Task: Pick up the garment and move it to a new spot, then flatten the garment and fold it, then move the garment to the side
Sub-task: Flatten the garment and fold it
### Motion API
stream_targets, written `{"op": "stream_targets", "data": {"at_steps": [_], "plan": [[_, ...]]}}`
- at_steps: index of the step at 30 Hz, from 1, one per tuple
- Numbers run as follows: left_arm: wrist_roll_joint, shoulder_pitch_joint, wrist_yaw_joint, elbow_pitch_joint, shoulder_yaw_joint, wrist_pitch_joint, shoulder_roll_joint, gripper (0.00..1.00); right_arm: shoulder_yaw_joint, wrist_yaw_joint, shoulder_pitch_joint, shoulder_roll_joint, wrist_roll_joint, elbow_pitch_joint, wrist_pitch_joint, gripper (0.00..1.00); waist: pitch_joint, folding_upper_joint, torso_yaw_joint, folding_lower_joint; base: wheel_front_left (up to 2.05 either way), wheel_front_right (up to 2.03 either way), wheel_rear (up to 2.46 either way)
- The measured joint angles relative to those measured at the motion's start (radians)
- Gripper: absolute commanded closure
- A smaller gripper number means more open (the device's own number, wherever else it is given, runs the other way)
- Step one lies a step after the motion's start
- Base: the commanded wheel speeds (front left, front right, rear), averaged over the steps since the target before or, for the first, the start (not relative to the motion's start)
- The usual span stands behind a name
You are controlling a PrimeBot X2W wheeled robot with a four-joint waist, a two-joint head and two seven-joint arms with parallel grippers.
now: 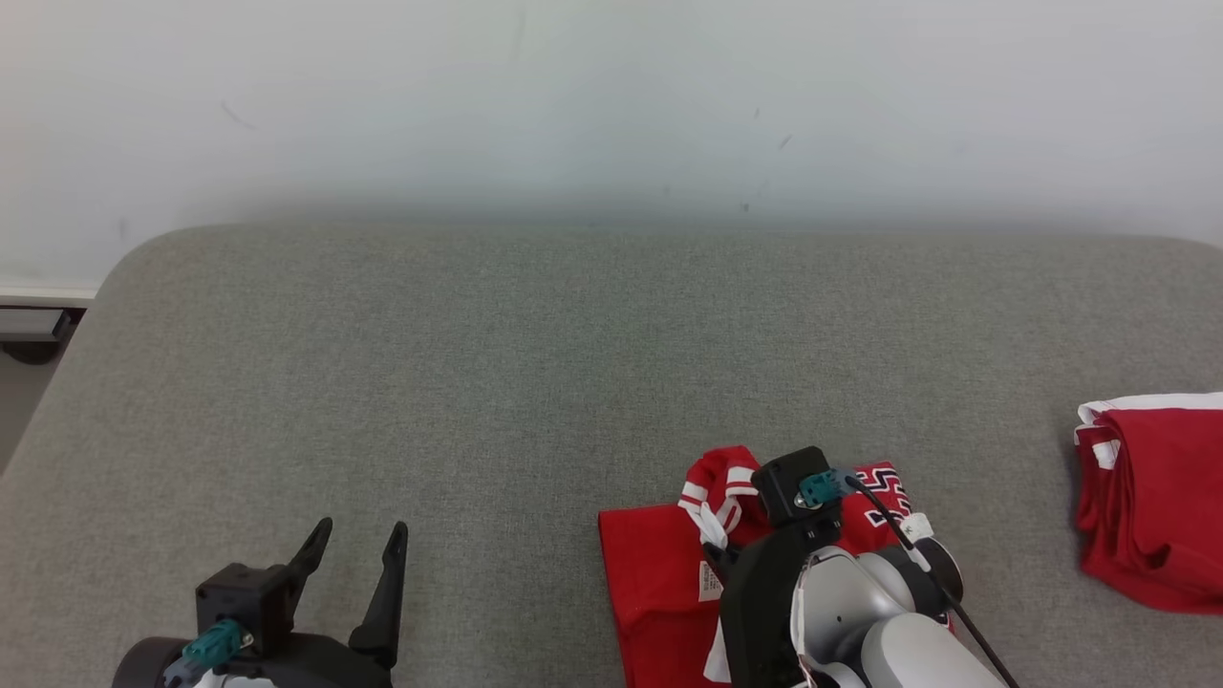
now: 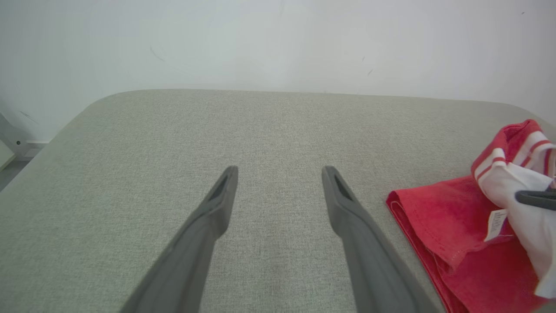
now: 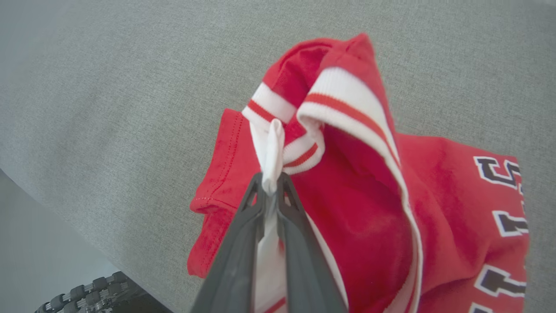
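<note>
Right wrist view: right gripper (image 3: pixel 271 179) clamped on white trim of red shirt (image 3: pixel 369 208), lying on grey cloth surface (image 3: pixel 108 108); left gripper (image 1: pixel 361 527) spread wide, empty.

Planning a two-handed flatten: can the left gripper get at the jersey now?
Probably yes: the left gripper is open and only bare surface lies between it and the jersey, held by the right gripper.

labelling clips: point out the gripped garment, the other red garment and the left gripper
garment (image 3: pixel 369 208), right wrist view, red body beside the striped trim
other red garment (image 1: pixel 1156 516), head view, middle of its red cloth
left gripper (image 2: pixel 280 174), left wrist view, midway between its open fingertips
</note>
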Motion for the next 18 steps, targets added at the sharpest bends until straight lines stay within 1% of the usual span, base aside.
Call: {"op": "stream_targets", "data": {"at_steps": [3, 9, 15, 16, 17, 18], "plan": [[0.000, -0.001, 0.000, 0.006, -0.003, 0.000, -0.002, 0.00, 0.019, 0.000, -0.016, 0.000, 0.011, 0.018, -0.010, 1.00, -0.002, 0.0000, 0.004, 0.0000, 0.00, 0.00, 0.00], [0.000, -0.013, -0.010, 0.027, -0.026, 0.000, -0.017, 0.00, 0.085, -0.001, -0.045, 0.001, 0.086, 0.063, -0.056, 1.00, -0.013, 0.0000, 0.023, -0.0001, 0.00, 0.00, 0.00], [0.000, -0.021, -0.017, 0.031, -0.028, -0.001, -0.018, 0.00, 0.083, -0.001, -0.051, 0.000, 0.091, 0.122, -0.098, 1.00, -0.021, 0.0000, 0.046, -0.0002, 0.00, 0.00, 0.00], [0.000, -0.020, -0.017, 0.031, -0.026, -0.001, -0.016, 0.00, 0.084, -0.001, -0.052, 0.000, 0.092, 0.131, -0.104, 0.77, -0.022, 0.0000, 0.048, -0.0002, 0.00, 0.00, 0.00], [-0.001, -0.020, -0.017, 0.031, -0.024, -0.001, -0.013, 0.00, 0.084, -0.001, -0.052, 0.000, 0.100, 0.133, -0.115, 0.00, -0.023, 0.0000, 0.050, -0.0002, 0.00, 0.00, 0.00], [-0.001, -0.020, -0.017, 0.031, -0.023, -0.001, -0.012, 0.00, 0.082, -0.001, -0.052, 0.000, 0.123, 0.129, -0.128, 0.00, -0.024, 0.0000, 0.050, -0.0002, 0.00, 0.00, 0.00]]}}
